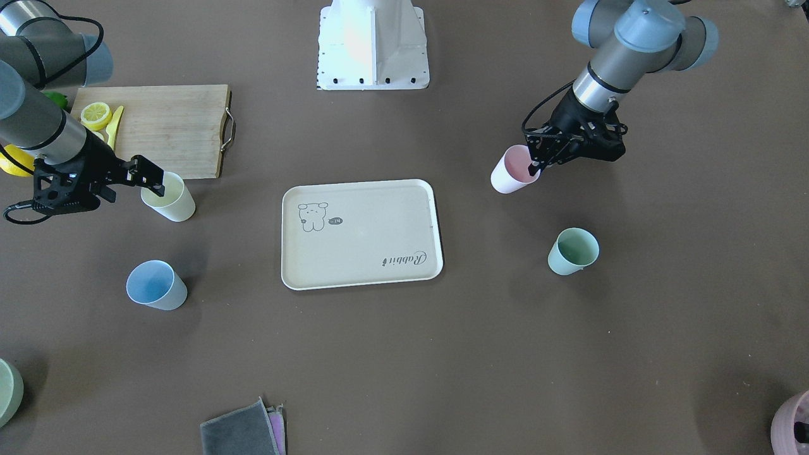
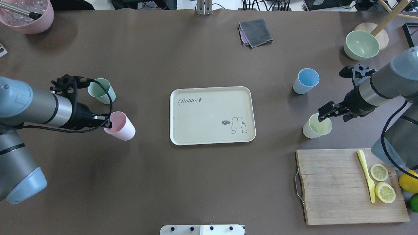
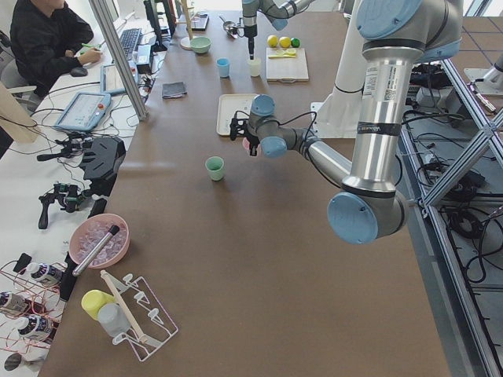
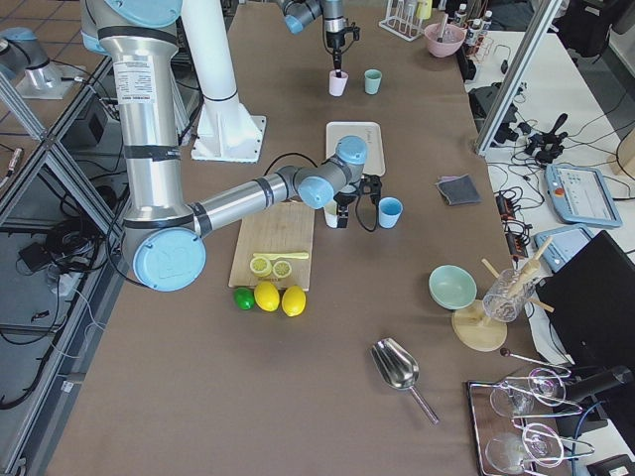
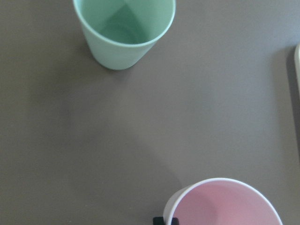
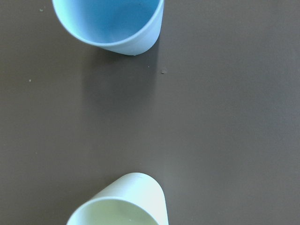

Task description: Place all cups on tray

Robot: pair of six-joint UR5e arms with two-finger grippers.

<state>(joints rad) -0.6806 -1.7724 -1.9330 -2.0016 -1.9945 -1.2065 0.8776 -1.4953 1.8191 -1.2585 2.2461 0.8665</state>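
Note:
The cream tray (image 1: 366,234) lies at the table's middle with nothing on it; it also shows in the overhead view (image 2: 212,114). My left gripper (image 2: 107,123) is shut on the near rim of the pink cup (image 2: 121,128), one fingertip (image 5: 165,220) showing outside the rim. The mint green cup (image 2: 102,90) stands just beyond it. My right gripper (image 2: 322,115) is open at the rim of the pale yellow cup (image 2: 316,128), right of the tray. The light blue cup (image 2: 305,81) stands upright beyond it. All the cups but the pink one stand on the table, off the tray.
A wooden cutting board (image 2: 343,186) with lemon halves and a yellow knife lies near my right arm. A grey cloth (image 2: 256,31) lies at the far edge. A green bowl (image 2: 361,45) and a pink bowl (image 2: 29,16) stand at the far corners.

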